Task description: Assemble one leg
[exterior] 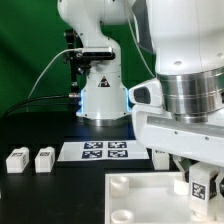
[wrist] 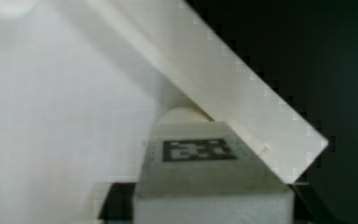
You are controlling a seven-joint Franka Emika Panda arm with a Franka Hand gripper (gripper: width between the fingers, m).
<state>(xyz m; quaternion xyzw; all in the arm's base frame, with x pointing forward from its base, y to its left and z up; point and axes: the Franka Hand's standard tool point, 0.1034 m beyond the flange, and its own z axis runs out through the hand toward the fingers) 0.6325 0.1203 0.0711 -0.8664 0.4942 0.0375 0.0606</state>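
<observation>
Gripping the leg [exterior: 203, 184], the gripper [exterior: 203, 192] has its jaws narrowed onto the post from both sides. The leg hangs upright w/ its b/w tag facing the ext. camera. It sits low at the exterior view's right, over the near corner area of the white panel [exterior: 135, 196]. Can't tell whether the leg's base touches the panel or is just above it.

Wrist view: same leg [wrist: 201, 170] runs between the fingers [wrist: 119, 201], tag side up toward the cam. The gripper [wrist: 202, 208] is closed around it. The panel [wrist: 60, 110] fills most of that pic, and its raised rim cuts diagonally just beside the leg's far end.

Ext. view: a round socket [exterior: 119, 184] shows on the panel, well apart from the held leg. The marker board [exterior: 104, 150] lies flat on the black table [exterior: 40, 195], just behind the panel. Two spare legs [exterior: 30, 158] lie side by side at the exterior view's left, near the board but not touching it. The arm base [exterior: 100, 95] stands behind the board, in front of a green backdrop [exterior: 25, 40].
</observation>
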